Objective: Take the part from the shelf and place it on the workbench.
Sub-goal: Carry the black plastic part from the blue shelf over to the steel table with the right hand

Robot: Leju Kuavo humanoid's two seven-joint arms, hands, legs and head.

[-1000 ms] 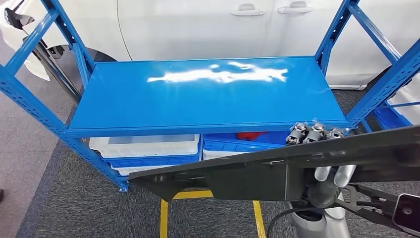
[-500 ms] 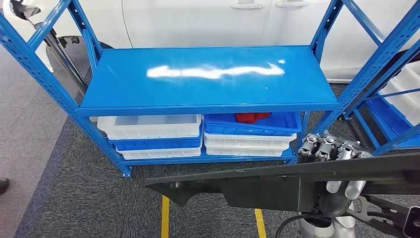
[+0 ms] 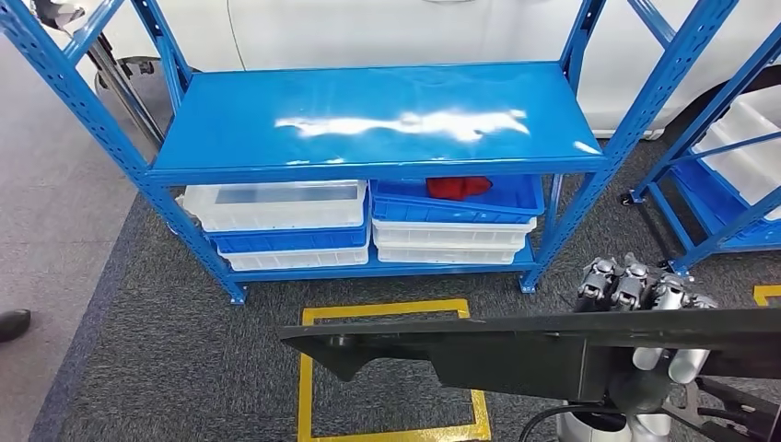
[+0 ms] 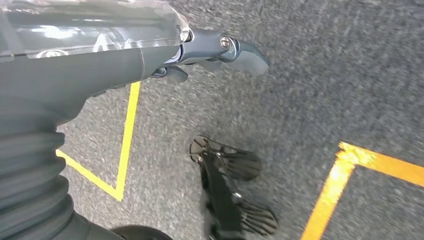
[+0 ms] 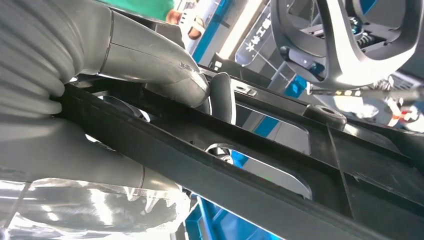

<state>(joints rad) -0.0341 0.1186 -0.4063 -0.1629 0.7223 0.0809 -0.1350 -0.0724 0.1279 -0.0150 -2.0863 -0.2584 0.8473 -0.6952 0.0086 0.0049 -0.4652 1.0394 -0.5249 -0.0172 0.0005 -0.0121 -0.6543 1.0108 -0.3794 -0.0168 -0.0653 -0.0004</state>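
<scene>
Landmark: blue steel shelf rack (image 3: 368,120). Entries run from the robot outward.

1. Part (image 3: 516,345): long black plastic panel, carried level across the lower head view, in front of the rack and off its shelves. Its pointed end reaches over the yellow floor square (image 3: 391,368); the other end is cut off at the picture's right edge. In the right wrist view its ribbed underside (image 5: 260,150) has cut-out openings.

2. Right hand (image 3: 640,304): clasped around the part, finger knuckles showing above the top edge, palm and thumb hidden behind the panel. The right wrist view shows the thick grey thumb (image 5: 150,60) pressed on the part's rim.

3. Left hand (image 4: 200,50): hanging over the grey carpet, nothing in it, fingers partly hidden behind the wrist cover; they are spread open.

4. Yellow floor square: taped outline on the carpet just in front of the rack, partly covered by the part.

5. Rack, lower level: white and blue stacked bins (image 3: 285,230); a red object (image 3: 458,187) in the upper right bin, mostly visible below the shelf edge.

6. Rack, upper shelf: glare patches on bare blue surface.

7. White car (image 3: 396,28): behind the rack, cut off at the top.

8. Dark shoe (image 3: 13,323): left of the rack, at the picture's edge.
</scene>
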